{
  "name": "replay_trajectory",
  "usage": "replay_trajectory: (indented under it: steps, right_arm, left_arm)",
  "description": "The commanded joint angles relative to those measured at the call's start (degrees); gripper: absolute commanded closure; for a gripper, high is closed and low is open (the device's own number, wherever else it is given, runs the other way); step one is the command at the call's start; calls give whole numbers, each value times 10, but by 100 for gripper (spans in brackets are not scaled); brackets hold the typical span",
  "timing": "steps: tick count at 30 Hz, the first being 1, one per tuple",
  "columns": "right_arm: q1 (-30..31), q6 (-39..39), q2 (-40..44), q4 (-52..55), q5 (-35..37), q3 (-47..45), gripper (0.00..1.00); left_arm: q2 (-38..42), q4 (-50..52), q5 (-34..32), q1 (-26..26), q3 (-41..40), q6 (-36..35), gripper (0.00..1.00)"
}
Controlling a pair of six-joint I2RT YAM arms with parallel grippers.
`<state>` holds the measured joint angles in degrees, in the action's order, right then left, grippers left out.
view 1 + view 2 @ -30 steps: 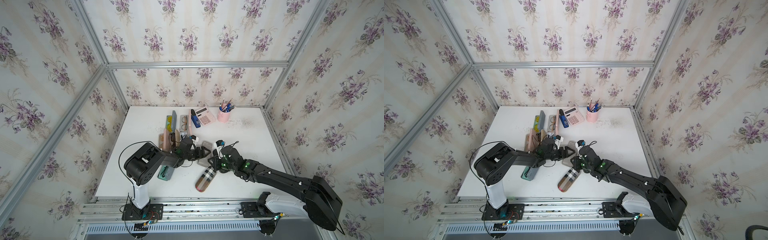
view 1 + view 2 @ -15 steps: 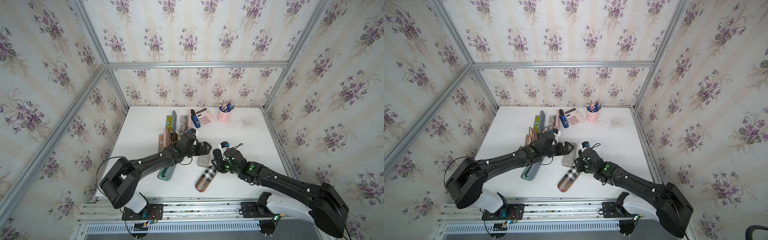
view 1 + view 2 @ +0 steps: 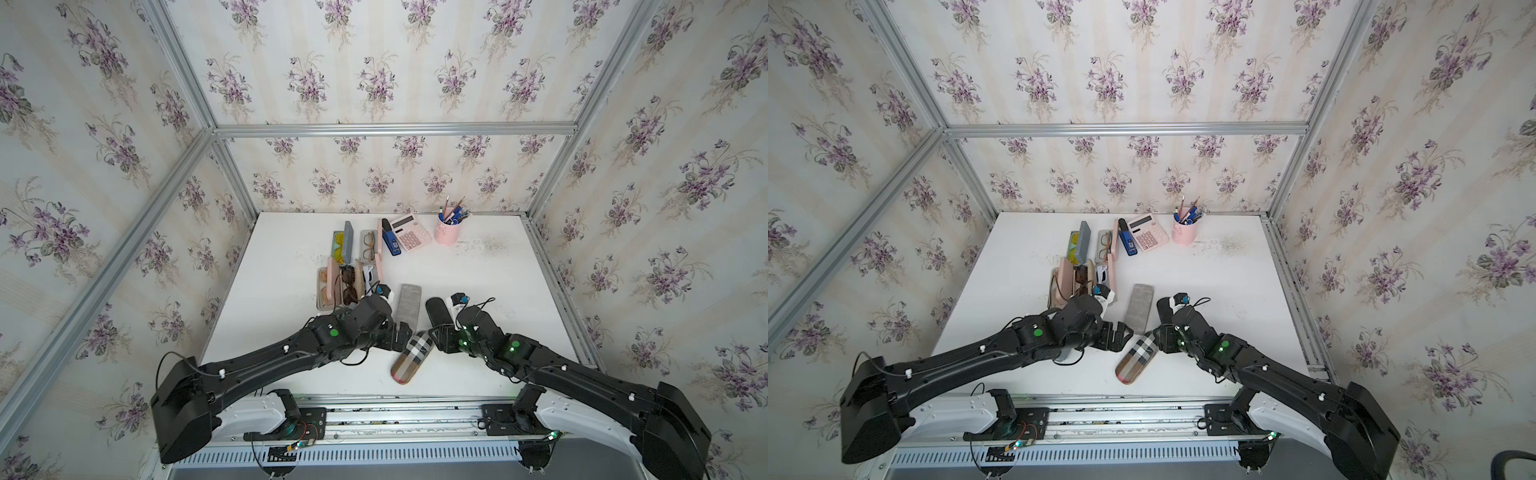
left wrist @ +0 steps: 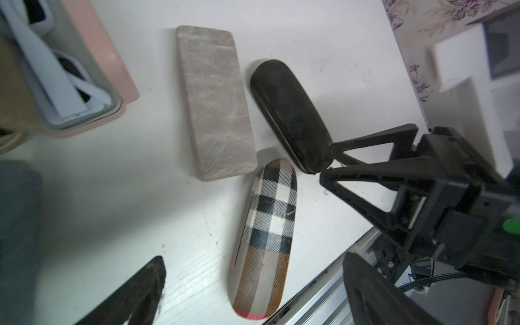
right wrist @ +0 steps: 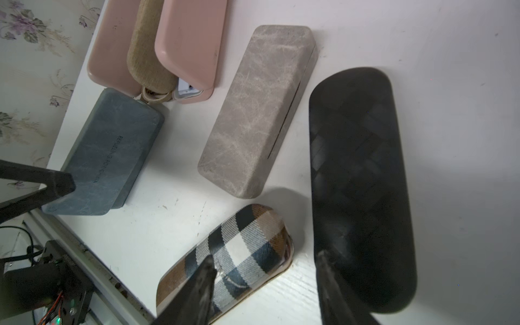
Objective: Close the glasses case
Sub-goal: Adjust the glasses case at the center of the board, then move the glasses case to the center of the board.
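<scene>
The left gripper (image 3: 400,334) has its fingers spread wide and holds nothing. The right gripper (image 3: 439,337) faces it with its fingers apart, also empty. The plaid glasses case (image 3: 409,359) lies flat on the table between the two. Its far end sits just below and between the fingertips, and its length runs back toward the robot's base. Its lid is down, with only a thin seam along the side in the left wrist view.

Just off the right gripper's fingertips lies a black case (image 3: 436,309). In the left wrist view one right finger (image 4: 365,140) meets its near end. Just past the left gripper's tips lies a grey case (image 3: 407,305). Under the left arm is an open blue-grey case (image 5: 107,152). That makes three shut cases.

Farther out beyond the left gripper is a cluster of open cases (image 3: 349,270). There seem to be five, each with glasses inside. Beyond them are one blue stapler (image 3: 390,241), one calculator (image 3: 410,237) and one pink cup (image 3: 446,232) of pens.

Everything rests on a white table (image 3: 478,270), scuffed and speckled near the cup. Floral wallpaper walls (image 3: 374,83) with aluminium framing close it in.
</scene>
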<state>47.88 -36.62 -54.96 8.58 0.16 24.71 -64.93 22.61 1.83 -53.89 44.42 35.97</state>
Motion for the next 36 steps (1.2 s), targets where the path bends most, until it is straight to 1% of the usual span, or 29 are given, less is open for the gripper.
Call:
replay_trajectory:
  steps: [1, 3, 5, 8, 10, 13, 14, 17, 19, 20, 22, 25, 26, 27, 30, 31, 34, 36]
  right_arm:
    - [18, -16, 11, -20, -14, -11, 42]
    - [53, -23, 4, -30, 1, -8, 42]
    - [93, -30, -16, -37, 24, 9, 42]
    - [145, -39, -62, -43, 57, 50, 42]
    - [172, -47, -94, -63, 65, 72, 42]
    - [203, -55, -139, -104, 70, 95, 42]
    - [210, -57, -152, -120, 71, 103, 42]
    - [226, -60, -193, -162, 68, 126, 42]
    - [231, -59, -221, -180, 59, 144, 43]
    - [233, -58, -232, -185, 56, 153, 43]
    - [237, -55, -255, -196, 48, 171, 42]
    - [239, -49, -291, -192, 44, 201, 43]
    - [239, -47, -300, -189, 44, 208, 43]
    - [239, -47, -307, -191, 43, 213, 43]
    - [239, -46, -321, -199, 40, 219, 43]
    - [239, -45, -325, -198, 41, 223, 43]
    - [239, -39, -335, -194, 39, 234, 44]
    - [239, -37, -338, -187, 42, 240, 44]
  left_arm:
    - [70, 43, -45, 0, -34, 20, 0]
    - [116, 83, -68, 4, -49, 18, 0]
    - [152, 137, -97, 20, -54, 21, 0]
    - [200, 199, -89, 91, -60, 16, 0]
    - [232, 228, -77, 153, -64, 12, 0]
    - [250, 244, -80, 220, -67, 17, 0]
    - [242, 235, -76, 237, -71, 18, 0]
    - [178, 208, -35, 315, -73, 10, 1]
    - [134, 175, -4, 368, -82, -2, 2]
    - [121, 163, 5, 387, -86, -5, 4]
    - [97, 133, -10, 418, -102, -10, 12]
    - [71, 99, 17, 477, -129, -20, 26]
    - [66, 90, 15, 485, -137, -18, 30]
    - [62, 90, 36, 501, -133, -26, 33]
    - [42, 86, 22, 504, -121, -34, 34]
    - [22, 83, 28, 505, -117, -37, 34]
    - [-55, 84, 56, 505, -88, -51, 41]
    - [-88, 87, 59, 506, -71, -57, 44]
